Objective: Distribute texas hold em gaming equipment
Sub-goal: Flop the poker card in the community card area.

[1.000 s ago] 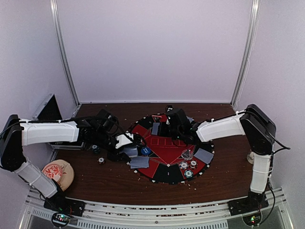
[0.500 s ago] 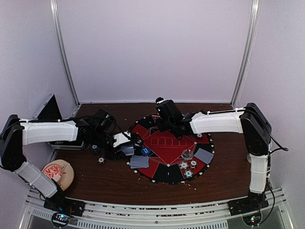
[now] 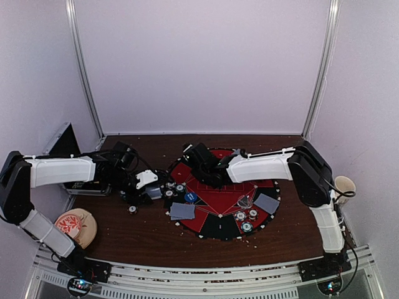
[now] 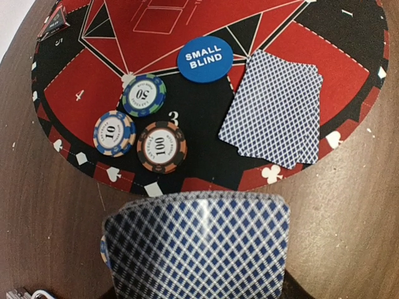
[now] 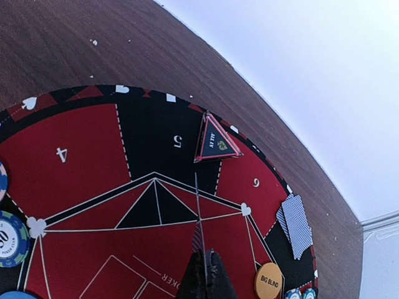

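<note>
My left gripper point(image 3: 153, 191) is shut on a deck of blue-backed cards point(image 4: 196, 249), held just off the left rim of the round red-and-black mat point(image 3: 219, 227); the deck hides its fingers. In front of it on the mat lie three chips marked 50 point(image 4: 144, 95), 10 point(image 4: 115, 132) and 100 point(image 4: 162, 146), a blue SMALL BLIND disc point(image 4: 205, 58) and two face-down cards point(image 4: 274, 115). My right gripper point(image 5: 204, 256) is shut on one card point(image 5: 197, 212), seen edge-on, above the mat's far-left part point(image 3: 197, 159). An orange BIG BLIND disc point(image 5: 269, 280) and two more cards point(image 5: 294, 224) lie further round.
A triangular ALL IN marker point(image 5: 215, 140) lies by seat 5. More chips point(image 3: 246, 219) and cards point(image 3: 266, 203) are on the mat's near right. Two loose chips point(image 3: 133, 209) lie on the table left of the mat. The metal case point(image 3: 62, 143), a flowered disc point(image 3: 76, 225) and a cup point(image 3: 343, 185) stand at the sides.
My right gripper has swung left across the far part of the mat with its card. My left gripper has drawn back left off the mat with the deck.
</note>
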Controlling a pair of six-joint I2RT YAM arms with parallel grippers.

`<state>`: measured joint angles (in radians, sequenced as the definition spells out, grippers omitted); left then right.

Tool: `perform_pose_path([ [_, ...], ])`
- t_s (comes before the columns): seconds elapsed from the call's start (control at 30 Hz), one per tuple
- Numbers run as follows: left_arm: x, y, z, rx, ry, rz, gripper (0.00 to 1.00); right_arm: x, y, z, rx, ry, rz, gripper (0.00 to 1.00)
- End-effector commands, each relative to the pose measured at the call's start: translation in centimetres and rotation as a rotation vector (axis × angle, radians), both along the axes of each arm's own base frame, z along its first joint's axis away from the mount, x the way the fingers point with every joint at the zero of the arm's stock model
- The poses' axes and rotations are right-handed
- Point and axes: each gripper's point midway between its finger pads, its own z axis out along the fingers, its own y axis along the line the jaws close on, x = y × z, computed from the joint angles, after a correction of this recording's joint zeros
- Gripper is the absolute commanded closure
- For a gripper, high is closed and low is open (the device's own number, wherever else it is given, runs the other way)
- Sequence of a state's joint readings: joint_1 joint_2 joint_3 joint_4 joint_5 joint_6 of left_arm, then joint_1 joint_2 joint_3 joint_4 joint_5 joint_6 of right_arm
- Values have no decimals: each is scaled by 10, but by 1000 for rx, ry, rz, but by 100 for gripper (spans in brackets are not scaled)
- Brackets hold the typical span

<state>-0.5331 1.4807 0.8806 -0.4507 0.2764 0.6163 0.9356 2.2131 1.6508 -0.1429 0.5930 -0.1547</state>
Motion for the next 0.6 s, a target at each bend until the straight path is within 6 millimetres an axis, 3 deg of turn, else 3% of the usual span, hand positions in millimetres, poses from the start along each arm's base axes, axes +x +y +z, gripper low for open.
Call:
perform_pose_path([
  [0.0, -3, 2, 3, -10, -13, -19, 46, -1, 10, -13, -132, -9, 36, 100],
  [0.17, -3, 4, 3, -12, -11, -13, 46, -8, 29, -33, -154, 26, 118, 100],
  [0.57, -4, 2, 4, -28, -4, -18, 46, -16, 48, -59, -158, 74, 237, 100],
])
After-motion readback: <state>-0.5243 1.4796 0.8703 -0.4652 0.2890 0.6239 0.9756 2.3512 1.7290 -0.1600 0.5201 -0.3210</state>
